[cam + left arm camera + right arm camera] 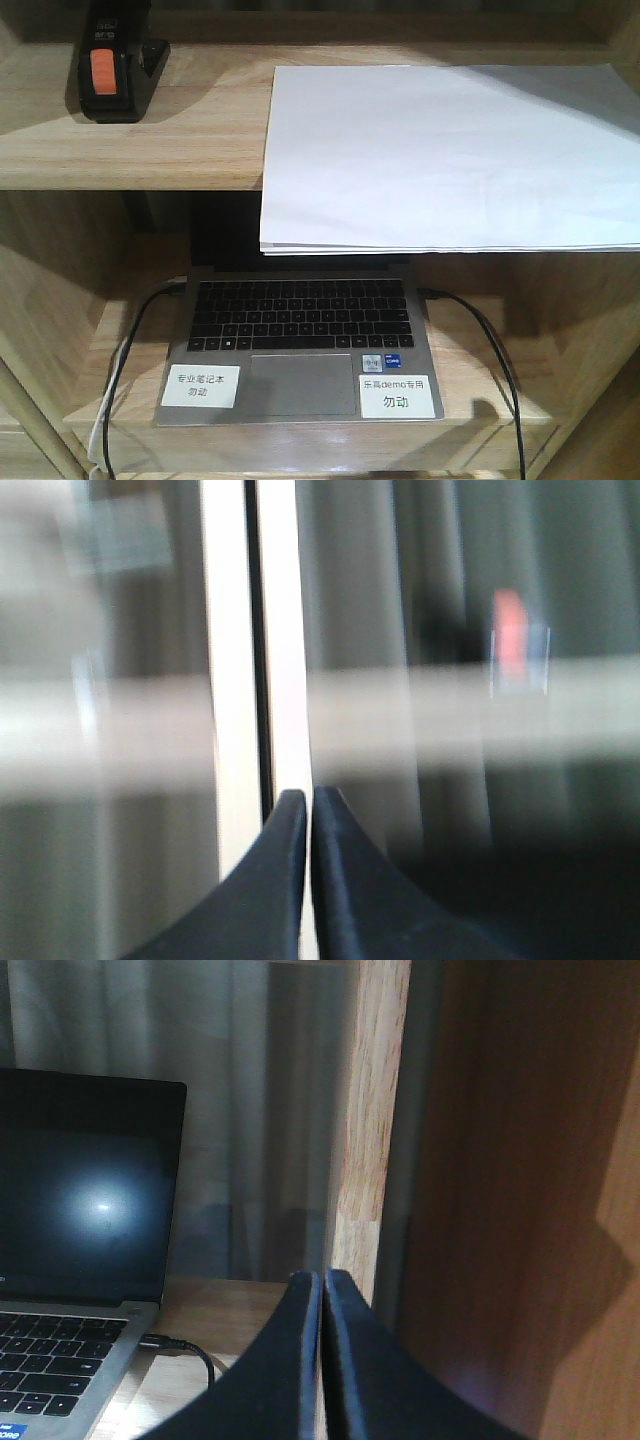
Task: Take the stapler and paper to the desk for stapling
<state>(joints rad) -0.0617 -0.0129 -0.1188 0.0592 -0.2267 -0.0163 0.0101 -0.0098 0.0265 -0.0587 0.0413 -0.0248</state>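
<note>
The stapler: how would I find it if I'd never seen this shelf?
Look at the upper wooden shelf board above the open laptop. At its far left, apart from the white paper, sits the stapler: small, black, with an orange patch.

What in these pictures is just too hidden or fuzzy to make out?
Front view: the stapler is cut off by the top edge; only its lower part shows.
Front view: the paper runs past the right edge and overhangs the laptop, hiding most of its screen.
Left wrist view: everything beyond the left pincer is blurred; the orange smudge cannot be identified.
</note>
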